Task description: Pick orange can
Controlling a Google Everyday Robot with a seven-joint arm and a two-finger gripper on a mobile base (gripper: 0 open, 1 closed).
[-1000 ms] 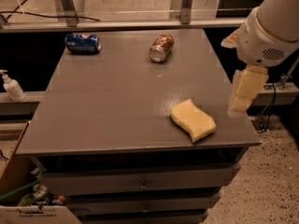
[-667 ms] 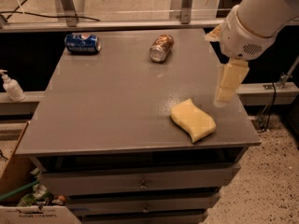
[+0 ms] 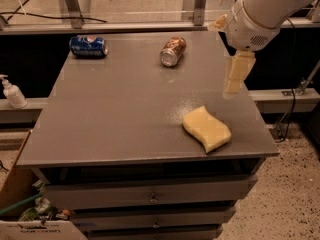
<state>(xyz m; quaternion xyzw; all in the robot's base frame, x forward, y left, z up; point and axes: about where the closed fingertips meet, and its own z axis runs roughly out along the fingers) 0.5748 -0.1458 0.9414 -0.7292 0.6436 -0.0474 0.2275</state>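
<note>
The orange can (image 3: 173,51) lies on its side at the back middle of the grey table (image 3: 125,119), its silver end turned toward me. My gripper (image 3: 236,76) hangs from the white arm (image 3: 265,9) above the table's right edge. It is to the right of the can and a little nearer to me, well apart from it, and holds nothing that I can see.
A blue can (image 3: 88,46) lies on its side at the back left. A yellow sponge (image 3: 206,128) lies at the front right, nearer to me than the gripper and a little to its left. A white pump bottle (image 3: 12,92) stands on a ledge to the left. Drawers sit under the tabletop.
The arm and gripper have moved left and toward the back of the table, from beside the right edge to above it. The cans and the sponge have not moved.
</note>
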